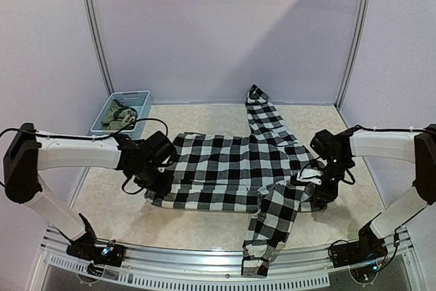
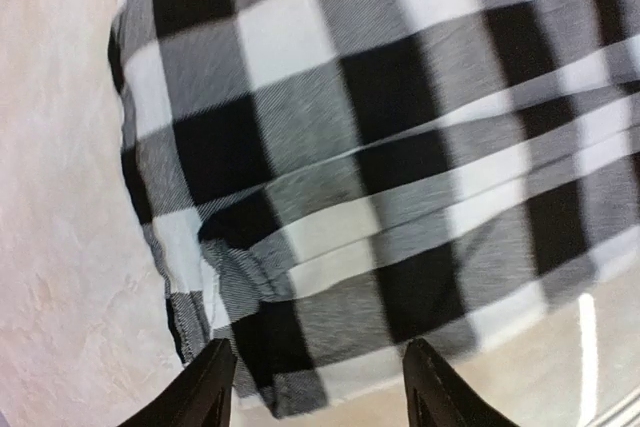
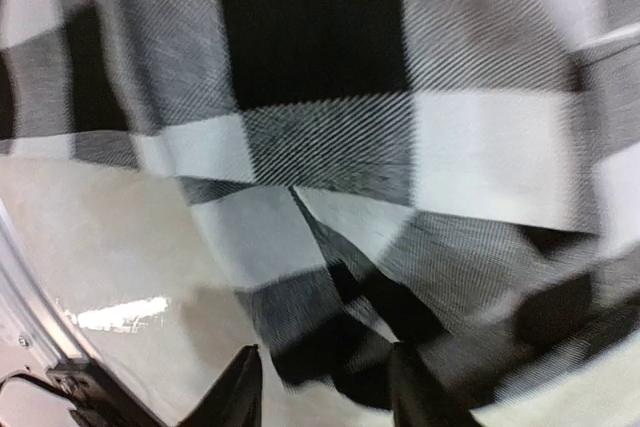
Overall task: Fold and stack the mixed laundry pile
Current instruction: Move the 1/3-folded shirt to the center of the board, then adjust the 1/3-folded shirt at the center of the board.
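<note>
I see the black-and-white checked cloth shirt [image 1: 231, 172] spread flat across the middle of the pale table [image 1: 204, 226]. One sleeve runs toward the far wall and the other trails over the near edge between the two arm bases. My left gripper [image 1: 162, 180] is low over the shirt's left edge. In the left wrist view its fingers [image 2: 215, 387] stand well apart above a rumpled corner of the checked fabric, and I can see nothing pinched between them. My right gripper [image 1: 319, 194] sits at the shirt's right edge, by the folded-in cloth there. In the right wrist view its fingers [image 3: 238, 387] are also parted, with a creased fold of the shirt lying under the gap and no grip on it. The olive-green garment [image 1: 119, 115] is bunched inside the light blue plastic lattice basket [image 1: 139, 97] at the far left corner of the table, well apart from the shirt.
</note>
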Available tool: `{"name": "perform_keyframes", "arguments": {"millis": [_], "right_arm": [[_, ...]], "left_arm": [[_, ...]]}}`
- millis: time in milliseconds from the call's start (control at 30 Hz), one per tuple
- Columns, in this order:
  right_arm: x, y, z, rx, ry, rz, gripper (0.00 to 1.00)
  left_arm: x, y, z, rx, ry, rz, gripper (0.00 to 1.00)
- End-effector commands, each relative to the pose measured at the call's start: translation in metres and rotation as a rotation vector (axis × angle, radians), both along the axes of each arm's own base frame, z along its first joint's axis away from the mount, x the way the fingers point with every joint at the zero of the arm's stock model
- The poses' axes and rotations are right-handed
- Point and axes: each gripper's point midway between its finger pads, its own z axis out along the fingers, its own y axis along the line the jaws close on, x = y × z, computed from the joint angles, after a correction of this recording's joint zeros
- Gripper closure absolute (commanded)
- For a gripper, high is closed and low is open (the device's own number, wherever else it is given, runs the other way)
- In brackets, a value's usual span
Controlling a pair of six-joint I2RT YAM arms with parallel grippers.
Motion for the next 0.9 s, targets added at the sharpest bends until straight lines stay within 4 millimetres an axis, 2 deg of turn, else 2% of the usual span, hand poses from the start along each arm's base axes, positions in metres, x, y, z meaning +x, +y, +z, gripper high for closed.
{"name": "perform_keyframes", "arguments": {"millis": [0,67,133,200,267,333,400,467,567,700,867], "right_arm": [[0.009,0.004,0.066,0.058,-0.130,-0.010,0.51],[0.000,0.010,0.087,0.122,-0.143,0.004,0.48],[-0.020,0.023,0.105,0.237,-0.133,0.059,0.45],[-0.032,0.037,0.111,0.303,-0.183,0.139,0.40],[-0.046,0.051,0.110,0.318,-0.214,0.228,0.39],[-0.061,0.065,0.104,0.319,-0.187,0.310,0.31],[-0.075,0.078,0.104,0.342,-0.166,0.405,0.30],[-0.088,0.094,0.109,0.359,-0.173,0.520,0.28],[-0.104,0.116,0.105,0.329,-0.198,0.676,0.25],[-0.124,0.143,0.088,0.258,-0.262,0.867,0.24],[-0.139,0.167,0.060,0.208,-0.317,0.994,0.25]], "left_arm": [[-0.004,-0.060,0.096,-0.106,-0.269,-0.259,0.39],[-0.028,-0.095,0.123,-0.201,-0.330,-0.426,0.38],[-0.052,-0.115,0.131,-0.243,-0.347,-0.545,0.37],[-0.068,-0.124,0.120,-0.238,-0.318,-0.605,0.37],[-0.075,-0.126,0.102,-0.227,-0.285,-0.601,0.37],[-0.077,-0.123,0.081,-0.216,-0.250,-0.563,0.38],[-0.077,-0.119,0.067,-0.232,-0.241,-0.506,0.39],[-0.074,-0.116,0.059,-0.257,-0.249,-0.440,0.39],[-0.070,-0.107,0.054,-0.258,-0.261,-0.369,0.39],[-0.067,-0.087,0.054,-0.262,-0.289,-0.271,0.39],[-0.066,-0.063,0.078,-0.322,-0.359,-0.177,0.39]]}}
